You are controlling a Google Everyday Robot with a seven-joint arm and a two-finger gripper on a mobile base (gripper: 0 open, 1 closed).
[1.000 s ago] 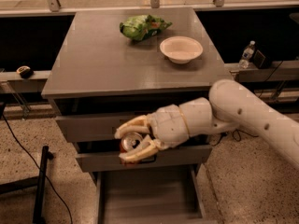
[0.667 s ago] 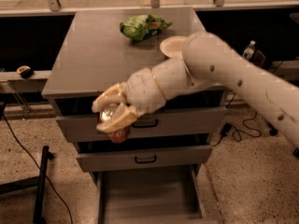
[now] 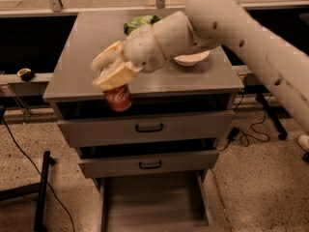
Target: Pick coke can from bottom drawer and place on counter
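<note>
Red coke can tilted, clasped in gripper at front edge of counter, centre-left of frame; bottom drawer open, lower centre.

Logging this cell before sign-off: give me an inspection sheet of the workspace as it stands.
Surface: counter, grey and flat.
Job's things: coke can held at the counter's front edge, not set down; bottom drawer open, nothing seen inside.
Clutter: green item and bowl on the counter.
Grippers: gripper shut on the can, front left of the counter.
Cables: black leads on the floor.
Surroundings: speckled floor; black stand at left.
</note>
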